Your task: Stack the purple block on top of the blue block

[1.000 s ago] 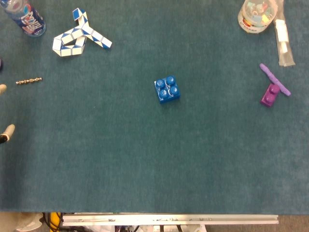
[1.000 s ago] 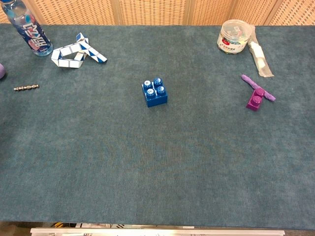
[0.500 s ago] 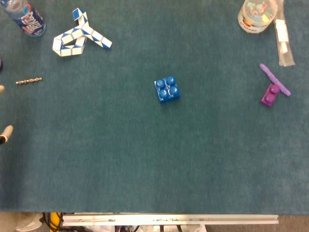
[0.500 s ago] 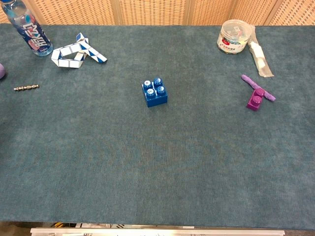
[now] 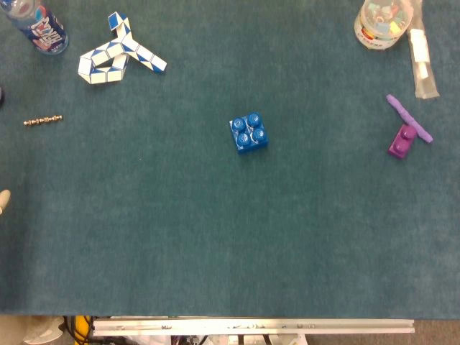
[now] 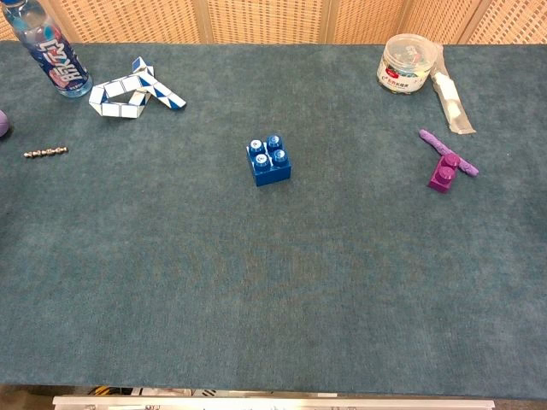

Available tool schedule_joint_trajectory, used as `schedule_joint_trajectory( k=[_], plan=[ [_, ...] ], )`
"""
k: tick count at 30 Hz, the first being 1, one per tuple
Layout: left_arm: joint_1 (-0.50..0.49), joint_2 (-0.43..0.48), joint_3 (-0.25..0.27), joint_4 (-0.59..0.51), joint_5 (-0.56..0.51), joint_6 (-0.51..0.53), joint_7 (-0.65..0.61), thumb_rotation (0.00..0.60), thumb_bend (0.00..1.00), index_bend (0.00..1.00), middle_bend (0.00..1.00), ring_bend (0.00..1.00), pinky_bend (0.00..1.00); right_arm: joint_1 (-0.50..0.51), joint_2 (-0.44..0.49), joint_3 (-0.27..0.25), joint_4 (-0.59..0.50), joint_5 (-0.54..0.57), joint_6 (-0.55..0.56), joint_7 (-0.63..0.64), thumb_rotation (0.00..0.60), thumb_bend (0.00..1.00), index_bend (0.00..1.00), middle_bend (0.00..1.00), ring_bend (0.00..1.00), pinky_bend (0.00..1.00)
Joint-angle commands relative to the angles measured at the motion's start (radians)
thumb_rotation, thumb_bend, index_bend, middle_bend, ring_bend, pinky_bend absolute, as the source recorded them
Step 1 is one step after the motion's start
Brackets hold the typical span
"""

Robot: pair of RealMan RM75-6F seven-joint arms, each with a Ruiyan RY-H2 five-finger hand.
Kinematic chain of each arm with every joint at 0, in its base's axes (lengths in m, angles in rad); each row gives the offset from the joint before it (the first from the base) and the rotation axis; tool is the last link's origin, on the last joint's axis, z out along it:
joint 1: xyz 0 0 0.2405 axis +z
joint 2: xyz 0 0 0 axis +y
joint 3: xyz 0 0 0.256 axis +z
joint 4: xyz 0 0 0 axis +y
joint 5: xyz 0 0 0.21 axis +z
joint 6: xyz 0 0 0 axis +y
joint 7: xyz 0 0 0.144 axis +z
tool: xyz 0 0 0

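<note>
The blue block (image 5: 249,134) (image 6: 268,161) sits studs up near the middle of the green table mat. The small purple block (image 5: 401,144) (image 6: 442,176) lies far to its right, touching the lower end of a purple stick (image 5: 410,118) (image 6: 449,152). Neither block is held. Of my left hand (image 5: 3,200) only one pale fingertip shows at the left edge of the head view, far from both blocks; how its fingers lie is hidden. My right hand appears in neither view.
A water bottle (image 6: 47,51), a blue-and-white snake puzzle (image 6: 132,87) and a bead chain (image 6: 45,153) lie at the back left. A clear jar (image 6: 408,61) and a wrapped tube (image 6: 451,101) stand at the back right. A purple ball (image 6: 2,122) peeks in at the left edge.
The left hand's fingertips have slid left out of the head view; two tips showed before, one remains. The blocks have not moved.
</note>
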Motion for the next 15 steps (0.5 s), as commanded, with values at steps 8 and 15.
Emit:
schedule_joint_trajectory(
  k=[8, 15],
  plan=[
    [0.011, 0.003, 0.004, -0.001, -0.008, 0.003, -0.008, 0.600, 0.17, 0.20, 0.18, 0.19, 0.31, 0.130, -0.083, -0.014, 0.114, -0.014, -0.183, -0.057, 0.600, 0.19, 0.23, 0.41, 0.34, 0.39],
    [0.018, 0.010, 0.005, -0.010, -0.011, 0.006, -0.014, 0.600, 0.17, 0.20, 0.18, 0.19, 0.31, 0.195, -0.192, -0.017, 0.215, -0.012, -0.252, -0.069, 0.600, 0.19, 0.23, 0.39, 0.30, 0.37]
  ],
)
